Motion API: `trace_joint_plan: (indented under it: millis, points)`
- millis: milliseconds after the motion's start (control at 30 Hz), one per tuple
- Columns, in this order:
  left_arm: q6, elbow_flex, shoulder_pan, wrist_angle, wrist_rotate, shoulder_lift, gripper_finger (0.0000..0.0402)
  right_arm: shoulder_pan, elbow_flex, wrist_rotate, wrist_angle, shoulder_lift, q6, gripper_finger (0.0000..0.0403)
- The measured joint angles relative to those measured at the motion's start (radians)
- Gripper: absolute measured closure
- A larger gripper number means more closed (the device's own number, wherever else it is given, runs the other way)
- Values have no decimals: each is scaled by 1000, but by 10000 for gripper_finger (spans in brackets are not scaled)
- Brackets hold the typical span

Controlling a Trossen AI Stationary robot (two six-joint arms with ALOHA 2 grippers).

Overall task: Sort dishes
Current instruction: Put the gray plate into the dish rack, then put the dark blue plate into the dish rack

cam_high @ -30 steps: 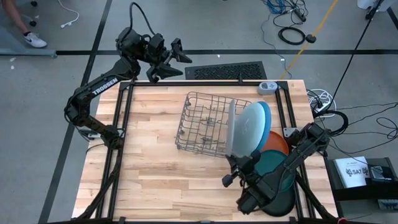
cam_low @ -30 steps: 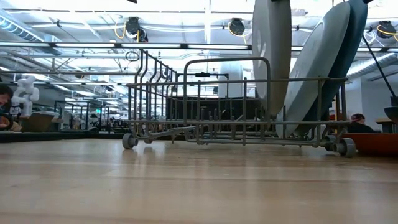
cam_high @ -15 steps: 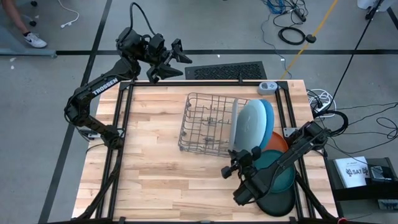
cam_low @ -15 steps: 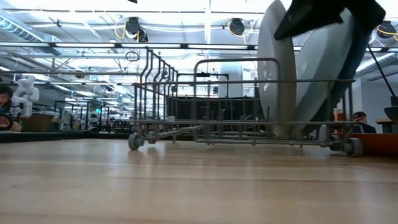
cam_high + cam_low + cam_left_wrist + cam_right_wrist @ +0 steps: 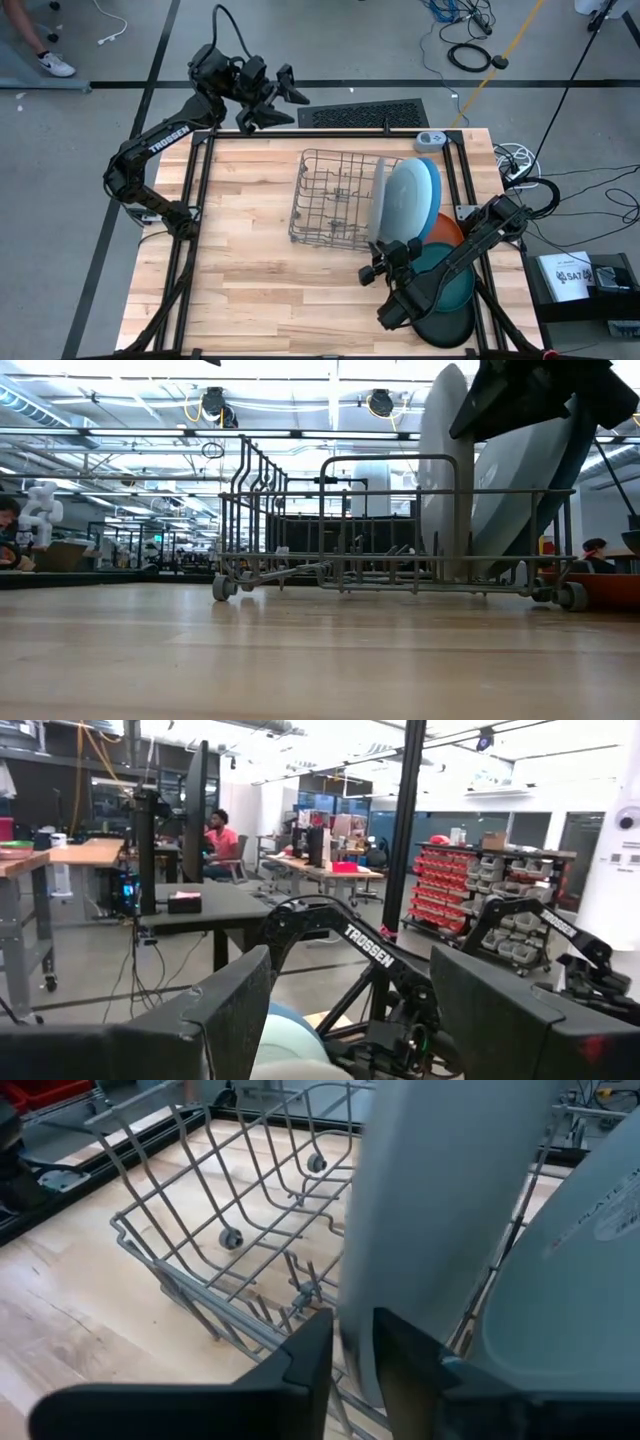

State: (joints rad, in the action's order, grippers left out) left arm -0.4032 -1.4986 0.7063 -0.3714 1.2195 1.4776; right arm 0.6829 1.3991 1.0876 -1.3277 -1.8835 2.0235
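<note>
A grey wire dish rack (image 5: 335, 205) stands mid-table. A grey plate (image 5: 378, 200) stands on edge at the rack's right end, its lower rim down among the wires (image 5: 445, 565). A pale blue plate (image 5: 405, 200) and a blue plate (image 5: 430, 185) lean beside it. Orange (image 5: 448, 228), teal (image 5: 448, 280) and black (image 5: 450, 328) plates lie flat at the table's right. My right gripper (image 5: 383, 250) is at the grey plate's near rim, opening around it. My left gripper (image 5: 288, 105) hangs open over the table's far edge, holding nothing. My right gripper has the grey plate's near rim (image 5: 355, 1335) between its two fingers (image 5: 305, 1355), one on each face. The fingers come from the table's near side, slanting down. The plate stands upright on its edge in the rack.
Bare wood stretches left of the rack and along the near edge (image 5: 250, 290). A small white device (image 5: 430, 140) sits at the far right corner. The rack rolls on small wheels (image 5: 222, 588). People show in the room beyond the table.
My right gripper has sunk and moved a little toward the far edge with the grey plate. The plate has gone down into the rack and stands more upright. The rack has rolled slightly toward the table's right.
</note>
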Motion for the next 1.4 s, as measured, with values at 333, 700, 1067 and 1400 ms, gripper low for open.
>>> trace_joint_plan:
  millis: [333, 700, 1067, 1400]
  points:
    - [50, 0, -2, 63, 17, 0, 130, 11, 71, -45, -43, 0, -46, 247]
    - [210, 0, -24, 252, 16, 0, 130, 13, 195, -47, -121, 1, -170, 233]
    - [528, 0, -42, 633, -105, -1, 130, 17, 320, -47, -153, 0, -365, 247]
    - [627, 0, -133, 703, -150, -5, 130, 38, 513, -40, -195, 1, -604, 248]
